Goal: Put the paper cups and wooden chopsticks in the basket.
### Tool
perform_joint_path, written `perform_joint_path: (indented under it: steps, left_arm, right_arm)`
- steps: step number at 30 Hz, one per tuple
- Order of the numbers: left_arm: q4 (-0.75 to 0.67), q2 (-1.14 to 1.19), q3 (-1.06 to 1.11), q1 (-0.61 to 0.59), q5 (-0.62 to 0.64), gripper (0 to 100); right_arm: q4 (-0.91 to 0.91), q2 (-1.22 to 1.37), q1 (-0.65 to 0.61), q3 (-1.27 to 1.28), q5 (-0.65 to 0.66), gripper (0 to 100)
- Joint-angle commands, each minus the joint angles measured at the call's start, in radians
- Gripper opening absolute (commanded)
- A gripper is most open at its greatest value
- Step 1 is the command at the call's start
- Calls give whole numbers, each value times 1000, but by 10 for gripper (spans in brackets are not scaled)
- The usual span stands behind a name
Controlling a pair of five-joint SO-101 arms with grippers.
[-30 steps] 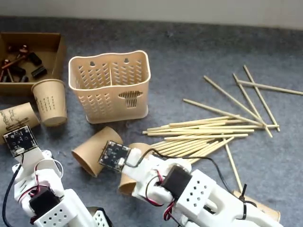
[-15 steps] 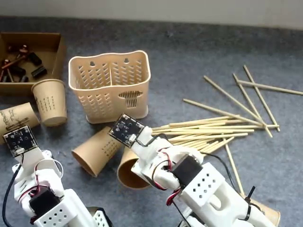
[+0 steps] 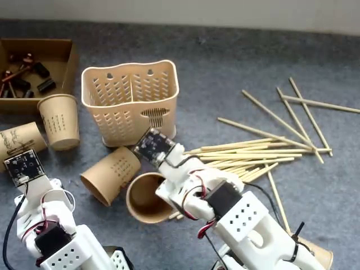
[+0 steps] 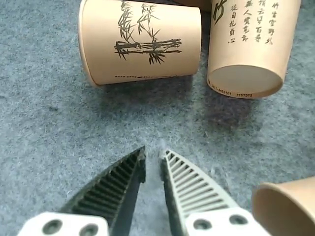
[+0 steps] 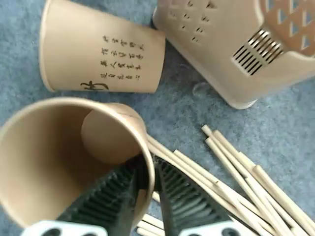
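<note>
Right hand (image 5: 148, 166) clamps the thin rim of a paper cup (image 5: 44, 162) just beside the basket (image 5: 231, 49); that soft wall may buckle and slip free during the lift.

An arm (image 3: 228, 209) holds a paper cup (image 3: 144, 199) near the basket (image 3: 130, 101), beside a fallen cup (image 3: 110, 175).

White perforated arms (image 3: 242, 219) with black servos (image 3: 222, 198), red-black cables (image 3: 188, 209) and black circuit boards (image 3: 153, 146) end in ribbed grippers (image 4: 152, 153)
</note>
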Motion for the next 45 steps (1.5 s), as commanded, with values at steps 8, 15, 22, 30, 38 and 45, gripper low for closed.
perform_joint_path:
  steps: [8,15,22,30,38,45]
  left_arm:
    - [-23,2,-10,35,6,71]
    - [-23,2,-10,35,6,71]
    - [-23,2,-10,35,6,71]
    - [-23,2,-10,35,6,71]
    - [-23,2,-10,35,6,71]
    - [-23,2,-10,35,6,71]
  right_arm:
    - [236,-8,45,-492,9,5]
    - [183,1,47,-736,5,5]
    - [-10,1,48,-765,6,5]
    - [-312,35,231,-615,9,5]
    - [-397,213,334,-538,3,5]
    - [-390,280,352,-538,3,5]
